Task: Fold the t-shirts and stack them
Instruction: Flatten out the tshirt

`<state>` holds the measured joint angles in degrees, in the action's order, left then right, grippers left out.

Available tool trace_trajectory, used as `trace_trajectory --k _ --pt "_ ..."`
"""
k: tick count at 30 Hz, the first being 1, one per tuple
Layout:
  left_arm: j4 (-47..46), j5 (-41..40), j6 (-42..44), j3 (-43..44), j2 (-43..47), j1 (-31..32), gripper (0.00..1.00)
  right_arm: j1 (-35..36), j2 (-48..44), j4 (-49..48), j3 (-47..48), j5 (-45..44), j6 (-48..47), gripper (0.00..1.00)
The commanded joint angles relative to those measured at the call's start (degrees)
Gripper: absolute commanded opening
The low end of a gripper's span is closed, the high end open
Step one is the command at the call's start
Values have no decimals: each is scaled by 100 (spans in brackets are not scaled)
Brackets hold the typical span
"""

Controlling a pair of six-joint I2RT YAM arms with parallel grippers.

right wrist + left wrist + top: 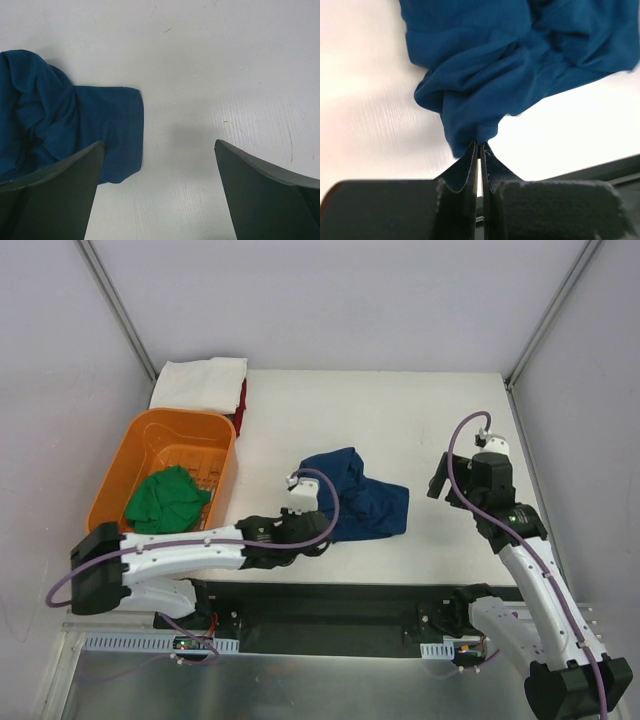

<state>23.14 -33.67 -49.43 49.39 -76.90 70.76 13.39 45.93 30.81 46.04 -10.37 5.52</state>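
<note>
A navy blue t-shirt (362, 500) lies crumpled in the middle of the white table. My left gripper (322, 536) is at its near left edge, and in the left wrist view this gripper (480, 145) is shut on a pinched fold of the navy cloth (510, 60). My right gripper (438, 480) hovers to the right of the shirt. In the right wrist view it (159, 145) stands wide open over bare table, with the navy shirt (60, 115) at the left. A green t-shirt (165, 498) sits bunched in the tub. At the back left, a folded white t-shirt (200, 383) lies on a red one (241, 405).
An orange plastic tub (178, 424) stands at the left of the table. A black rail (330, 605) runs along the near edge between the arm bases. Grey walls and slanted frame posts close in the back and sides.
</note>
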Motion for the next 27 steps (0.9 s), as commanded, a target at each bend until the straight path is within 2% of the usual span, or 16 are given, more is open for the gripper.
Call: trace_trajectory --k 1,8,14,22,27 --pt "-318 -394 311 -622 939 -62 0 24 126 57 -16 105 72 97" --pt "-292 -421 39 -1676 2318 -493 0 32 337 382 -376 140 239 97" --pt "-248 -272 21 -2125 3119 -931 0 41 504 312 -570 483 546 97" --pt "-222 -175 -32 -2328 3322 -1029 0 225 952 -22 -526 765 863 97" --pt "-222 -122 -58 -2320 3243 -1073 0 445 1549 -224 -377 782 977 97"
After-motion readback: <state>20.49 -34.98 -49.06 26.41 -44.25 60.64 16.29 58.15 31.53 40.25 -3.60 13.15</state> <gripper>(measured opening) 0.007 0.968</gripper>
